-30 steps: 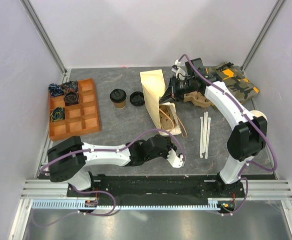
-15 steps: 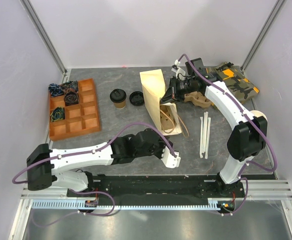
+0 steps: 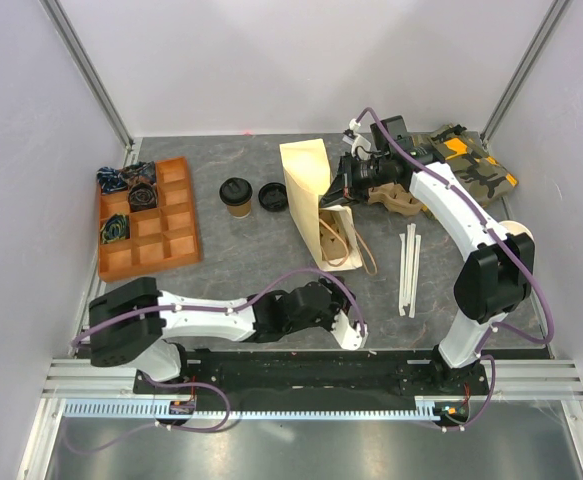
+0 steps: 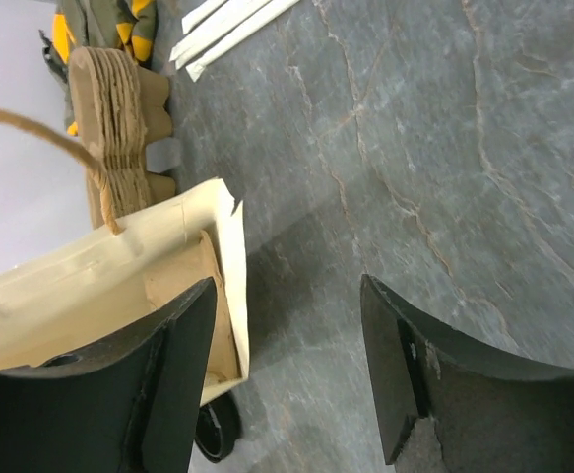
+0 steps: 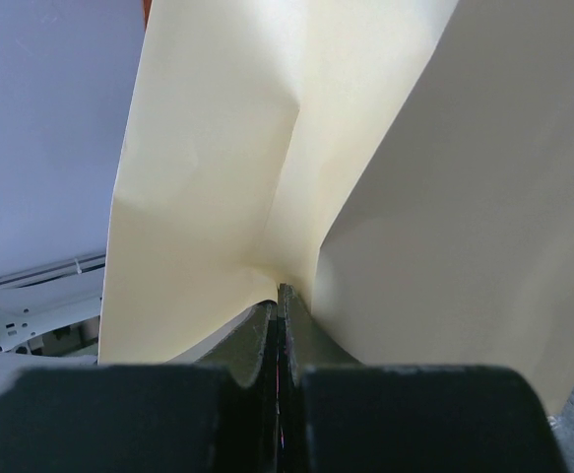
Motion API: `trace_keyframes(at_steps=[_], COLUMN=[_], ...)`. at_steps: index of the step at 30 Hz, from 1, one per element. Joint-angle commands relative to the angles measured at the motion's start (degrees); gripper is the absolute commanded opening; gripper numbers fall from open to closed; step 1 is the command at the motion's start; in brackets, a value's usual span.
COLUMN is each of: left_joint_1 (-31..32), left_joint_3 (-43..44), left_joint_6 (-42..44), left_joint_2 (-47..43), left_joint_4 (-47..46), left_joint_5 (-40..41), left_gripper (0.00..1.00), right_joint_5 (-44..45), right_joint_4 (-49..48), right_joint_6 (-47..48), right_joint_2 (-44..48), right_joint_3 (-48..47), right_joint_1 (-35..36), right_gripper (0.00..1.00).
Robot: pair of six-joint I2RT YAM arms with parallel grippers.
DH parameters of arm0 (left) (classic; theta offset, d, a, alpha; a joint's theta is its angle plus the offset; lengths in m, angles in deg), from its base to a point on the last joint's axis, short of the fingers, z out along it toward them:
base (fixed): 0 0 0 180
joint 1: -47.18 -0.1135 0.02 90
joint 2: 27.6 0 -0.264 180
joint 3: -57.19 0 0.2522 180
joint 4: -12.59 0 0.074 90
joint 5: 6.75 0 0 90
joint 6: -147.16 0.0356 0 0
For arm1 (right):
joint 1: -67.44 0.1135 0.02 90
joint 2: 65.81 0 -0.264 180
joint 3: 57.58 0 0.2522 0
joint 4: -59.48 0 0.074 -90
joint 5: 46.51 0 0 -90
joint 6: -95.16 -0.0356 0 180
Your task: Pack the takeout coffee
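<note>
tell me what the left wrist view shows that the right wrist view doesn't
Only the left wrist view: the left gripper open above the grey table, the open mouth of the tan paper bag with its twine handle, a stack of brown pulp cup carriers behind the bag, and white wrapped straws.
Only the right wrist view: the right gripper shut on a crease of the bag's wall, seen close up.
Both: the same bag.
</note>
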Motion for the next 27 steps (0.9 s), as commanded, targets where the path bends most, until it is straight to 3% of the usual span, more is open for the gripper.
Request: trace_keyframes(at_steps=[1,10,18,21,22,25,27], left_joint_1=[-0.34,-3.86,-5.18,-5.62,-5.62,-5.62,-5.53], left_joint_3=[-0.73,-0.82,-1.52,-1.43,-1.34,-1.52,-1.96], left_joint_6=[5.48,10.14,13.04,13.31,13.40,13.84,13.75], left_joint_2=[3.36,9.25,12.06,12.51,12.42,11.89,10.40], left_joint_4=[-13.80,-19.34,-22.24,-22.60,-22.60,-22.60,-22.16], left_joint_5=[3.12,2.68,2.42,2.33,2.24,2.07,1.89], left_gripper=[0.66,0.55,0.51,0.40,0.29,0.10,0.02], right_joint_5=[-0.13,-0.75,-1.01,-1.01,-1.10,-1.19,-1.27], right_joint_4=[0.27,0.00,-0.35,-0.35,-0.35,-0.35,-0.35], right_joint_6=[-1.13,-1.66,-2.01,-2.10,-2.18,-2.10,-1.92], right_joint_2=[2.29,2.20,2.29,2.12,2.20,2.12,2.29], right_joint_3=[0.65,1.18,1.62,1.71,1.62,1.53,1.53], right_joint_1=[-0.26,-0.26,-0.26,-0.17,-0.26,-0.17,-0.34], right_gripper=[0.00,0.00,0.00,0.00,0.00,0.00,0.00])
